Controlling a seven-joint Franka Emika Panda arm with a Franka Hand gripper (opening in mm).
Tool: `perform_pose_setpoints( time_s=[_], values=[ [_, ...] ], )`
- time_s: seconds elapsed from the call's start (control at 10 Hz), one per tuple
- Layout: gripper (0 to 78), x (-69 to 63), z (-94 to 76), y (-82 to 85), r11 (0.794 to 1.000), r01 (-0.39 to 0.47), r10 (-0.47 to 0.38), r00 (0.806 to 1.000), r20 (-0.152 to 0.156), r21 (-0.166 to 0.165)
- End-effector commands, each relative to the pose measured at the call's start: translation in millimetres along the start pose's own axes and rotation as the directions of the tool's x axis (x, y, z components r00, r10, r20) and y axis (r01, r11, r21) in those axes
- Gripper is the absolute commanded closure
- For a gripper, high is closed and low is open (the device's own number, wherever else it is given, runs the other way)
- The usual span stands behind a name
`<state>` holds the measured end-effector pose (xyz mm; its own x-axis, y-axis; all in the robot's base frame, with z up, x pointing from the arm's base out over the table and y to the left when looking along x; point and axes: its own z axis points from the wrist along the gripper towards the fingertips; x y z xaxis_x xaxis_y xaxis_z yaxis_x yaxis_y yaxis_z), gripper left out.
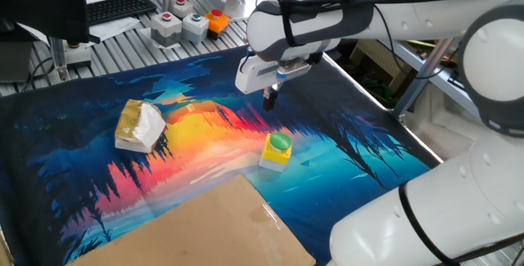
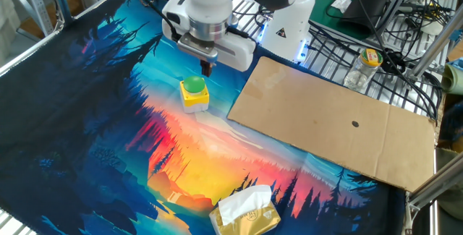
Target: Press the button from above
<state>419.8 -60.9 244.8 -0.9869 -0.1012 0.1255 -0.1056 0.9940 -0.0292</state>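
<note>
The button (image 1: 276, 151) is a small yellow box with a green dome cap, standing on the colourful mat; it also shows in the other fixed view (image 2: 194, 94). My gripper (image 1: 269, 101) hangs pointing down, above the mat and a little behind the button, not touching it. In the other fixed view the gripper (image 2: 206, 67) is just above and beside the green cap, toward the robot base. Its dark fingertips are pressed together and hold nothing.
A yellow tissue pack (image 1: 139, 125) lies on the mat's left. A cardboard sheet (image 1: 192, 225) covers the near corner beside the button. Grey boxes with red buttons (image 1: 181, 24) and a keyboard (image 1: 119, 7) sit beyond the mat. Cables and a jar (image 2: 370, 58) lie off the mat.
</note>
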Motion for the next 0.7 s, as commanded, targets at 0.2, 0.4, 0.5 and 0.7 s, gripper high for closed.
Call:
perform_pose_setpoints(
  time_s=[0.2,0.4,0.5,0.7],
  values=[
    [77.6,-0.5,-1.0,-0.3,0.999,0.035,-0.035,0.999,-0.017,-0.002],
    [77.6,14.0,7.6,-5.1,0.999,0.039,-0.039,0.999,-0.010,-0.002],
    [77.6,19.8,12.3,-7.5,0.999,0.045,-0.045,0.999,0.000,0.004],
    [77.6,27.1,17.9,-15.1,0.998,0.058,-0.058,0.998,0.012,0.014]
  ],
)
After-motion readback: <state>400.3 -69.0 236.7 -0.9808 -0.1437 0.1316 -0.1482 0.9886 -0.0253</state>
